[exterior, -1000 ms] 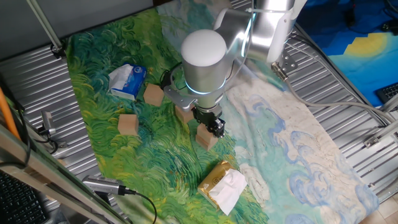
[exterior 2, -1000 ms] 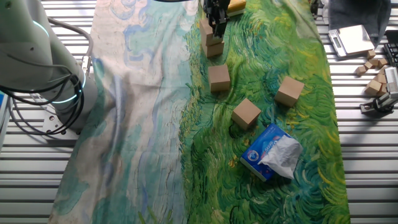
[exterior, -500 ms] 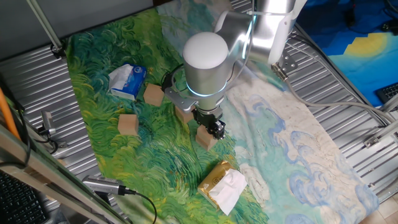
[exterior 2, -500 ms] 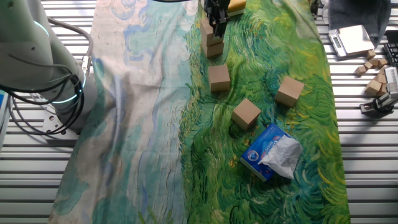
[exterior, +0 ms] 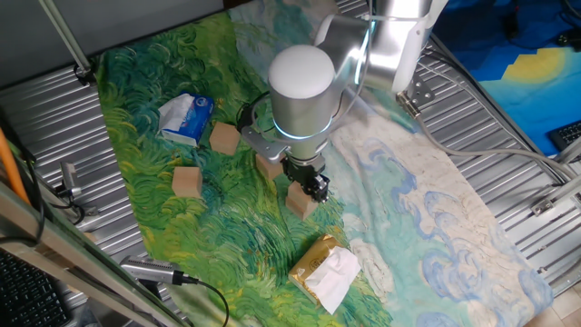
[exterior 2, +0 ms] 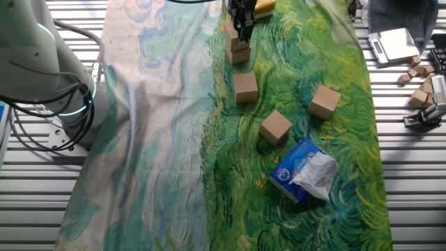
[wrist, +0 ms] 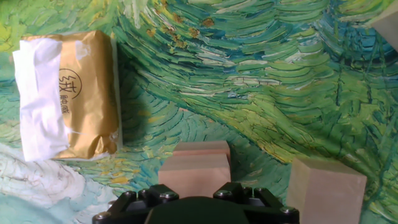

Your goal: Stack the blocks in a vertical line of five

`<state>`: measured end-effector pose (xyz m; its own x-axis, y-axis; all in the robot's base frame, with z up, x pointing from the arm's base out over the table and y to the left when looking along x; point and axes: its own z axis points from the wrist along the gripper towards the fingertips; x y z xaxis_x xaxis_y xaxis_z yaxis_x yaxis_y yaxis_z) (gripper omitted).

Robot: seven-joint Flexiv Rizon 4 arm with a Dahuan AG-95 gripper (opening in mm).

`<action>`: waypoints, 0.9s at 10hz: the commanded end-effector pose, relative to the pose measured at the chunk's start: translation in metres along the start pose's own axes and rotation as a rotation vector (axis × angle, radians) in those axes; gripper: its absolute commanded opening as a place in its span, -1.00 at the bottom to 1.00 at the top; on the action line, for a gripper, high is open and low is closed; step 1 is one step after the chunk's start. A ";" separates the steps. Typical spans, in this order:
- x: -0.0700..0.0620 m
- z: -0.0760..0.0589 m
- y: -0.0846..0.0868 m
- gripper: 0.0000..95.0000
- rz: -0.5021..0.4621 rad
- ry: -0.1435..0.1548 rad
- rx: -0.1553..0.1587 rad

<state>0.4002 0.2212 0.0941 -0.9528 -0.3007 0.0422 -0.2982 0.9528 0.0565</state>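
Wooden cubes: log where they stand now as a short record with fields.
stack: two light-brown wooden cubes, one on the other
loose cubes: three, apart on the green painted cloth: nearest cube, middle cube, outer cube
gripper: at the stack's top cube, grip unclear
other items: blue-and-white soft packet; yellow-and-white wrapped packet

Blue-and-white packet (exterior 2: 304, 169) lies on the painted cloth (exterior 2: 174, 139); yellow packet (exterior: 325, 269) sits near the cloth's edge, worktop (exterior: 472, 136) ribbed metal.
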 end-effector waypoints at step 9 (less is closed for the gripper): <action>-0.001 0.002 -0.002 -1.00 -0.006 -0.015 0.005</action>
<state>0.4014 0.2202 0.0929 -0.9520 -0.3048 0.0266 -0.3032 0.9515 0.0522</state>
